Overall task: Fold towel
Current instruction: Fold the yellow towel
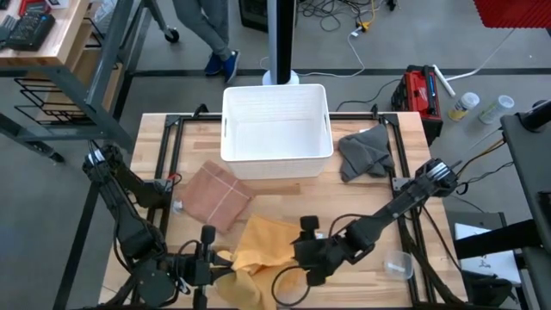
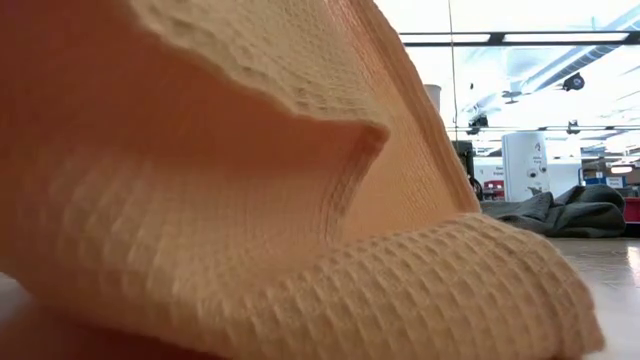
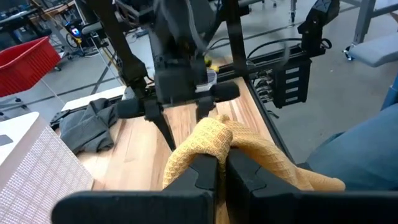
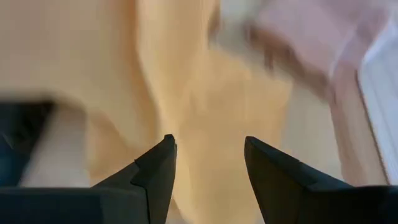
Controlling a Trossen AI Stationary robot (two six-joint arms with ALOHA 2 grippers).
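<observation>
yellow towel (image 1: 258, 245) sitting rumpled on the wood table (image 1: 362, 202)
left gripper (image 3: 219, 163) pinching its edge, right gripper (image 4: 208, 155) hanging open above it.

Both robot arms are dark, almost black, and made of long thin tubes joined by round, chunky joints. Black cables loop along them and curl near the wrists. The right arm has a black joint at about 3 o'clock. The left hand (image 3: 221, 168) has two thick black fingers with flat, blocky sides. The right hand (image 4: 208, 158) has two black fingers with pointed, slanted tips.
</observation>
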